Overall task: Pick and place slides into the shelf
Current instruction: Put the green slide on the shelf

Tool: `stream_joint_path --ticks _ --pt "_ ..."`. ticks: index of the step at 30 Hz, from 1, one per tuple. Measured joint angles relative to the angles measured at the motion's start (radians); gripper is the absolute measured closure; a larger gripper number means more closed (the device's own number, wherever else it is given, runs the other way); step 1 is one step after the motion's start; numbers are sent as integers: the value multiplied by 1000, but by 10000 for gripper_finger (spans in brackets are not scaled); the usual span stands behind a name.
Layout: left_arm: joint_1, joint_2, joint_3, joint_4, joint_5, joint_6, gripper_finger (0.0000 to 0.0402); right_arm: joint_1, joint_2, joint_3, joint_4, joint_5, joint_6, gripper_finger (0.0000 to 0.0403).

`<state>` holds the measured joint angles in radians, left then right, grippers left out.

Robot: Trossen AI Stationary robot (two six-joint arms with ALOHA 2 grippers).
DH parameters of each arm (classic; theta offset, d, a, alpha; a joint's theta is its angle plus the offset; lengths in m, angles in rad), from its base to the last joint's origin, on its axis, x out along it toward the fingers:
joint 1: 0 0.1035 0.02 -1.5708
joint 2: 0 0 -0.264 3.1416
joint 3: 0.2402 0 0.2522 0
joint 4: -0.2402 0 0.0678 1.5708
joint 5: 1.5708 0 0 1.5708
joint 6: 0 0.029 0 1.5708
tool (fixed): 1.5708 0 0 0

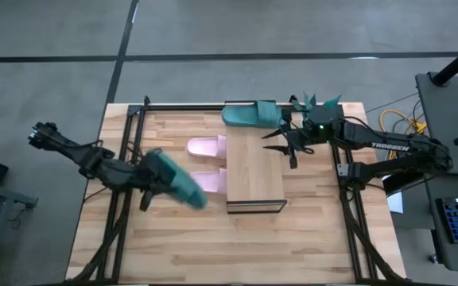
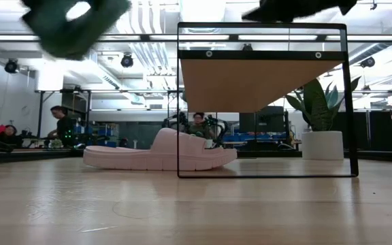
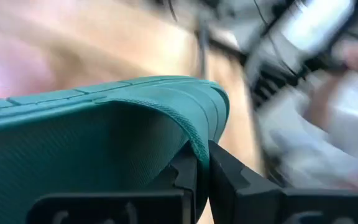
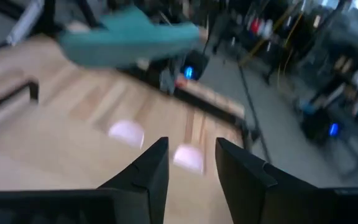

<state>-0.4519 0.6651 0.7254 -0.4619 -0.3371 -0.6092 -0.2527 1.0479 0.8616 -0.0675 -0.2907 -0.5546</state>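
My left gripper (image 1: 153,181) is shut on a teal slide (image 1: 177,181) and holds it in the air left of the shelf (image 1: 254,179); the low view shows that slide (image 2: 73,24) high above the table. A second teal slide (image 1: 251,115) lies across the far end of the shelf's plank top. Two pink slides (image 1: 207,146) (image 1: 211,181) lie sole-down on the table at the shelf's left side, partly under it. My right gripper (image 1: 270,143) hovers open over the far part of the shelf top with nothing between its fingers (image 4: 157,168). My left gripper pinches a thin edge of the teal slide's heel between its two fingers (image 3: 182,177). The slide is lifted clear of the table and stands out ahead of the gripper toward the shelf.
The shelf's black frame (image 2: 346,102) stands upright over the table's middle. Black rails (image 1: 122,191) run along the table's left and right sides. Bare tabletop (image 1: 237,246) lies toward the near edge. People sit in the room beyond the table.
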Motion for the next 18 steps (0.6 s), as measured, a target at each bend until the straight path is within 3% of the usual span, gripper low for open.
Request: stream_joint_path --ticks 4,6,9,12,18 --pt "0 20 31 139 -317 220 401 48 -19 0 99 8 62 283" --pt "1 39 26 262 -399 331 401 56 -25 0 139 11 119 285" --pt "0 81 20 441 -404 503 401 61 -28 0 168 14 139 287" --pt "0 138 18 580 -407 576 401 64 -29 0 158 9 91 281" --pt "26 228 18 719 -490 587 401 172 -25 0 154 4 -259 231"
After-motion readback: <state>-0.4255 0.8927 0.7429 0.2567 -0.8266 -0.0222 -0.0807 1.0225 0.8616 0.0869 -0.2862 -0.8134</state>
